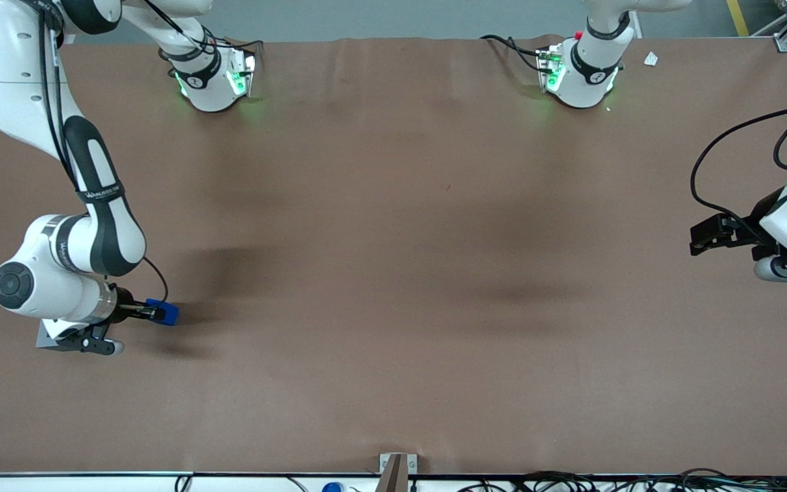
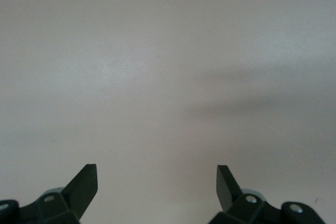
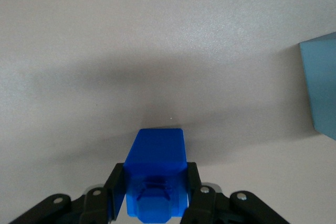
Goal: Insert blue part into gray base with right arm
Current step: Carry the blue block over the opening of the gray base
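Brown cloth covers the whole desk [image 1: 393, 273], smooth and bare around where I am working, at my own end of it and fairly near the front camera. My right arm [image 1: 93, 205] bends down low over the cloth, and my claw [image 1: 154, 312] points almost straight down from the wrist.

My claw is closed on the blue part [image 1: 168, 311]; in my wrist view the claw [image 3: 155, 192] has one black finger [image 3: 116, 187] pressed flat against each side of the blue part [image 3: 156, 169], so the block sits squarely between them. The part's long axis runs straight out along my fingers, its free end pointing away from my wrist. The face turned up to my wrist camera carries a raised dark-blue moulded detail close to my palm; the outer end is plain and square-cut. Whether the block's underside touches the cloth I cannot tell, though its shadow lies just beside it.

The gray base [image 3: 320, 85] shows only as one edge and a corner in my wrist view, off to one side of the claw and apart from the blue part. From the front, my wrist covers most of it, leaving a pale corner [image 1: 48, 340] beneath the claw mount
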{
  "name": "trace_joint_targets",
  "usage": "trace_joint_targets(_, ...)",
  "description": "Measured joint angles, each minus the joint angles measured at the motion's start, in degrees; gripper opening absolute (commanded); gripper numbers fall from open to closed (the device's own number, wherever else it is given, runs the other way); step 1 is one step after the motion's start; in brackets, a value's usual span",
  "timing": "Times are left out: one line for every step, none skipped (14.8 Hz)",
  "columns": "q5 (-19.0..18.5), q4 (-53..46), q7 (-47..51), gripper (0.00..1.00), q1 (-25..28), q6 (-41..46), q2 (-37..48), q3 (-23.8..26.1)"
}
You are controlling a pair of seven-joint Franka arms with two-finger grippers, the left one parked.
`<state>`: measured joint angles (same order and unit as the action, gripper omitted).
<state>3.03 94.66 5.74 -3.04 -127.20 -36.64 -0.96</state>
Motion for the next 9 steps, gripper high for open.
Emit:
trace_joint_targets(-0.1,-0.1,0.0,0.00,0.0,0.0,0.0,0.0)
trace_joint_targets(-0.3,-0.5,-0.1,0.00,0.0,0.4,0.0,-0.1)
trace_joint_targets(-1.1,-1.5,-0.3,0.00,-0.1,1.9,0.0,-0.2)
trace_joint_targets(-2.1,-3.5,-0.7,0.00,-0.3,4.8,0.0,-0.3)
trace_joint_targets(-2.8,-6.0,-1.6,0.00,-0.6,8.4,0.1,-0.3)
trace_joint_targets(-3.1,-8.7,-3.3,0.00,-1.1,11.9,0.2,-0.4)
trace_joint_targets(-3.3,-10.9,-5.6,0.00,-1.6,14.7,0.3,-0.4)
trace_joint_targets(-3.5,-12.3,-8.2,0.00,-2.1,16.6,0.3,-0.4)
trace_joint_targets(-4.0,-13.2,-10.9,0.00,-2.7,18.1,0.3,-0.5)
